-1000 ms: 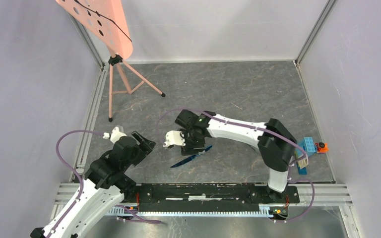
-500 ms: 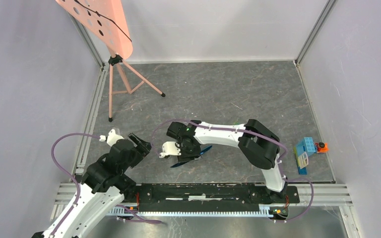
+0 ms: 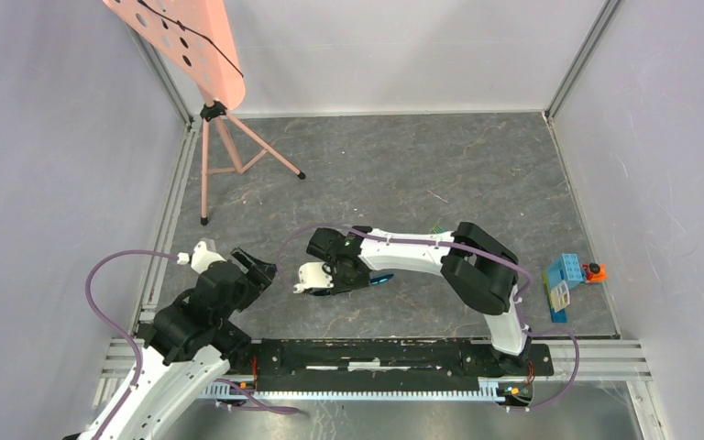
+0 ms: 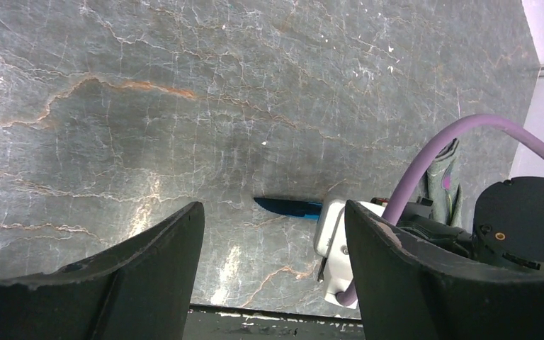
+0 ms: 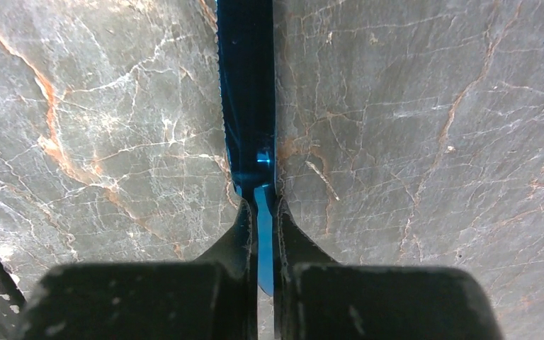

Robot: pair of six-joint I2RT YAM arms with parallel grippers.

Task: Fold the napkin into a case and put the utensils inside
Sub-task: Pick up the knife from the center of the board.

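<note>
**Change noted.** A second ago the knife [image 5: 246,92] lay loose and slantwise on the floor [image 3: 440,165]. The right gripper [image 5: 261,202] came down over it and now has it. The jaws are nearly shut and pinch the blue handle end, and the serrated blade sticks out ahead. From above, only a short blue stub shows beside the fingers. I cannot tell whether the knife has left the floor. The left gripper [image 3: 257,264] has drawn back a little. It is wide open, holds nothing, and faces the knife from well off to the left, raised above the floor.

**Meaning for the task.** I judge one utensil to be secured and ready to carry. The napkin is nowhere plain from overhead. The left wrist view shows a grey-green bundle [image 4: 445,177] behind the right arm, which may be the napkin, though I cannot tell.

**Count.**
- Arms: two.
- Knife, blue: one, held, front centre.
- Green piece [image 3: 437,229]: one sliver, at the right forearm.
- Block [image 3: 564,273], blue and white with an orange part: one, at the right edge.
- Stand [image 3: 183,41], pink, on a tripod: one, back left.
</note>
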